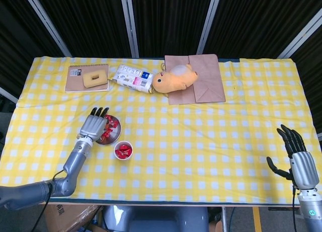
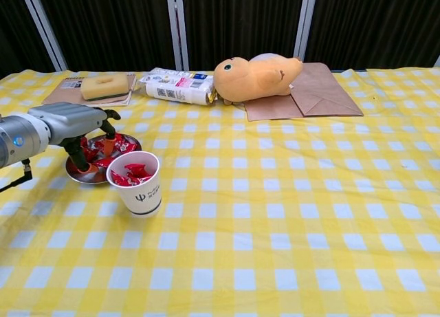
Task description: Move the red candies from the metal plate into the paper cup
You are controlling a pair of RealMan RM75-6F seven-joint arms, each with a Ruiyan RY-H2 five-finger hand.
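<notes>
The metal plate [image 1: 111,137] [image 2: 77,173] lies at the table's left front and holds several red candies [image 1: 107,131] [image 2: 112,147]. Just in front of it and to the right, the white paper cup [image 1: 123,150] [image 2: 136,188] has red candies inside. My left hand [image 1: 93,125] [image 2: 66,121] hovers over the plate's left side, fingers apart and pointing down, with its fingertips [image 2: 83,167] among the candies. No candy is lifted. My right hand [image 1: 297,155] is open and level above the table's right front corner, seen only in the head view.
Along the back edge are a notebook with a yellow sponge [image 1: 94,79] [image 2: 104,86], a lying white package [image 1: 133,78] [image 2: 177,87], an orange plush toy [image 1: 173,79] [image 2: 254,78] and a brown paper bag [image 1: 201,83] [image 2: 317,90].
</notes>
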